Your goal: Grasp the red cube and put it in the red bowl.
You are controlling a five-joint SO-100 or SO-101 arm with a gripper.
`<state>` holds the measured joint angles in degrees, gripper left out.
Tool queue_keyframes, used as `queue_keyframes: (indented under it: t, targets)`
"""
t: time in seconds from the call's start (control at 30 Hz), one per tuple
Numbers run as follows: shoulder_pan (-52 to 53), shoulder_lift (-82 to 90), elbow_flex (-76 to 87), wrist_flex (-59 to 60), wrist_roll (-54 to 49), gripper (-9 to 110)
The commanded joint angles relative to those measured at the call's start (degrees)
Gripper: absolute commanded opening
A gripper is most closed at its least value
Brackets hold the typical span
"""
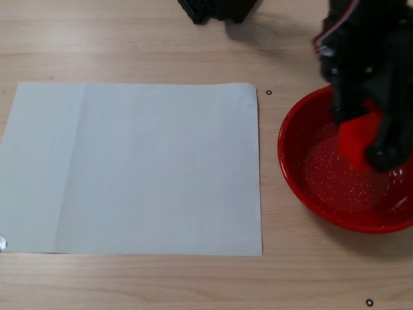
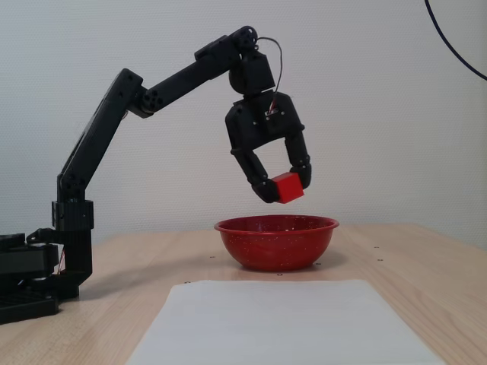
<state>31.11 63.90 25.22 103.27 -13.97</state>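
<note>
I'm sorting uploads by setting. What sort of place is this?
Probably a hobbyist or lab desk: a pale wooden tabletop, a bare white wall, a white paper sheet as work mat.

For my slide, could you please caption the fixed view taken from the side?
The claw holds the red cube in the air above the red bowl.
</note>
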Motion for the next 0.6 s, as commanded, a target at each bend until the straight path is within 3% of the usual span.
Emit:
queue_keyframes:
  t: [0.0,0.17,0.3,0.43,0.57]
  targets:
    - [0.88,5.45,-2.37,0.44,-0.88,0]
    - [1.85,3.6,-0.09,-0.53,-0.7,0]
    - [2.2,2.81,0.18,-0.7,1.05,27]
    - [2.55,2.81,-0.26,-1.05,2.2,35]
    - [2.72,3.08,-0.97,-1.05,2.46,36]
